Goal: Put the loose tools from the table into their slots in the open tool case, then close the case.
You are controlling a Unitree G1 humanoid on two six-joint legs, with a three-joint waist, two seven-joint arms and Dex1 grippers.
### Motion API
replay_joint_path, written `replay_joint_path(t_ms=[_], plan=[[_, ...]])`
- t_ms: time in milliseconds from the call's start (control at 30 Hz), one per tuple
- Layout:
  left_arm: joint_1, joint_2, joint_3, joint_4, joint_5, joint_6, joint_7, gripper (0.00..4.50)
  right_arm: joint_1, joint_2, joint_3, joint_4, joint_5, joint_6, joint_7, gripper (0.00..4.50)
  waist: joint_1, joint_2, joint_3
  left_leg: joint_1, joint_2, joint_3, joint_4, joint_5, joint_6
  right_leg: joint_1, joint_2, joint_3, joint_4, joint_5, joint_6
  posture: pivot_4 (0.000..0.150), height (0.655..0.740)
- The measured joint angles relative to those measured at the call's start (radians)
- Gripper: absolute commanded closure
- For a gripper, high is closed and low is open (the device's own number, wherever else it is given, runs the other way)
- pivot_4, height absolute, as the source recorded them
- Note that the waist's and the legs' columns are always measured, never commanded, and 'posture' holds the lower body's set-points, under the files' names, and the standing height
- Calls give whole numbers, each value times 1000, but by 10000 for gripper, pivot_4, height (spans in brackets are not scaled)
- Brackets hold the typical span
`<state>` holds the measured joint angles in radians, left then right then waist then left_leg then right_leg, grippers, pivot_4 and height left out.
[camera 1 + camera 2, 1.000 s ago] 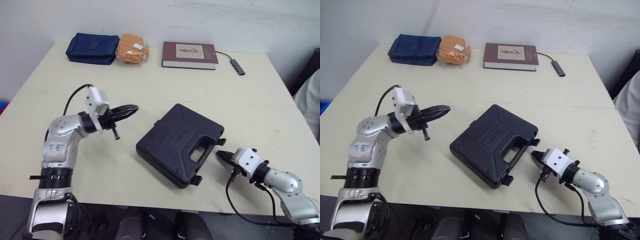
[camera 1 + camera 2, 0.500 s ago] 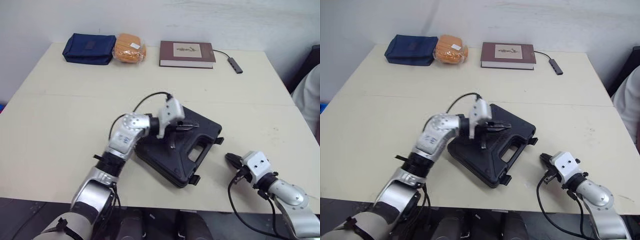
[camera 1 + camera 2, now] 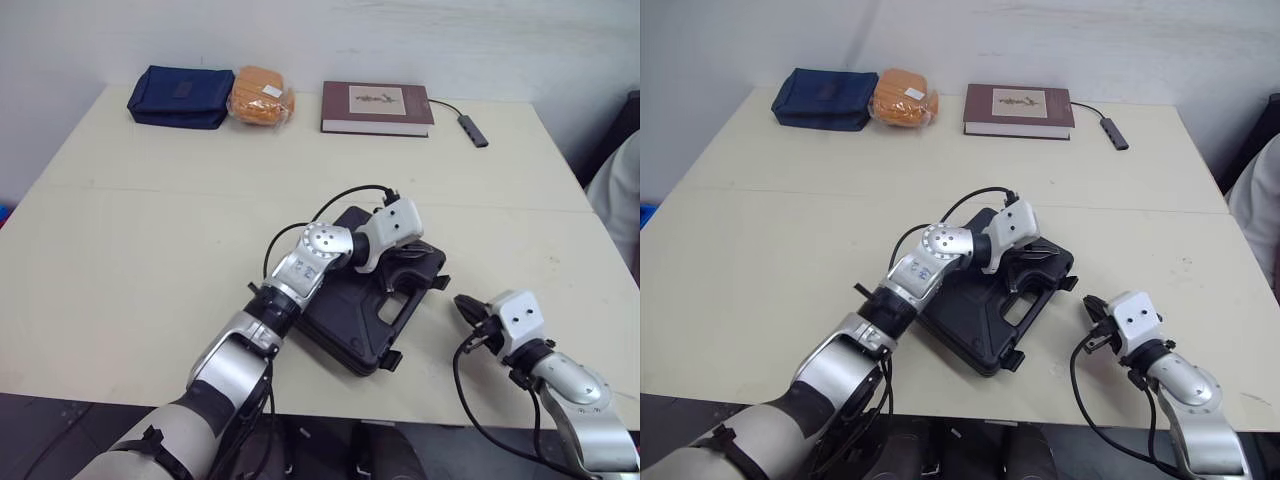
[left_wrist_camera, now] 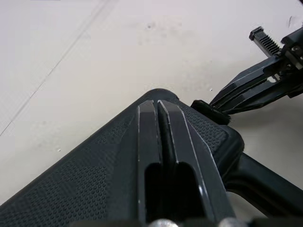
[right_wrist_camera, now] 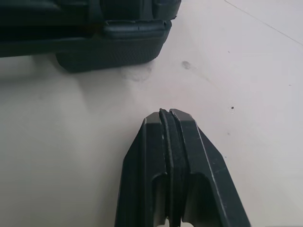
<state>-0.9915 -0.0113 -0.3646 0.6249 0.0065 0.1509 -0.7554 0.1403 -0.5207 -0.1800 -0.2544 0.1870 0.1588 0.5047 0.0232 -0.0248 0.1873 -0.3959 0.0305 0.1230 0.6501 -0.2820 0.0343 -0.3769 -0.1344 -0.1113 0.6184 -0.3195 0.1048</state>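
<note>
The black tool case (image 3: 345,300) lies closed in the middle of the table, its handle cutout (image 3: 392,307) facing the right arm. My left gripper (image 3: 402,270) is shut and reaches across the lid, its tips by the handle end. In the left wrist view its shut fingers (image 4: 147,142) rest over the textured lid (image 4: 80,175). My right gripper (image 3: 463,304) is shut and sits low on the table, a short way right of the case. The right wrist view shows its tips (image 5: 166,113) apart from the case's corner (image 5: 113,45).
Along the far edge lie a navy pouch (image 3: 180,96), an orange packet (image 3: 262,96), a maroon book (image 3: 377,108) and a small cabled adapter (image 3: 472,131). A person's pale sleeve (image 3: 618,195) shows at the right edge. Bare tabletop (image 3: 130,250) spreads left of the case.
My left arm has swung from the left side of the table across the case to its handle end. The right gripper has drawn slightly back from the case.
</note>
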Motion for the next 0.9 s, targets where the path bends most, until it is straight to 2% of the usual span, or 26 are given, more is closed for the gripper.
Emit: replay_joint_path(t_ms=[500, 900], plan=[[39, -11, -17, 5, 55, -20, 13, 44507, -63, 50, 27, -93, 37, 120, -17, 45000, 1, 4, -11, 4, 1, 0, -1, -3, 3, 4, -2, 2, -1, 0, 0, 1500, 7400], [59, 14, -13, -26, 56, -17, -17, 44507, -86, 51, 61, -47, -3, 45, 25, 45000, -12, 7, -17, 6, 3, 1, -1, -4, 2, 4, -1, 2, -1, -1, -1, 1500, 7400]])
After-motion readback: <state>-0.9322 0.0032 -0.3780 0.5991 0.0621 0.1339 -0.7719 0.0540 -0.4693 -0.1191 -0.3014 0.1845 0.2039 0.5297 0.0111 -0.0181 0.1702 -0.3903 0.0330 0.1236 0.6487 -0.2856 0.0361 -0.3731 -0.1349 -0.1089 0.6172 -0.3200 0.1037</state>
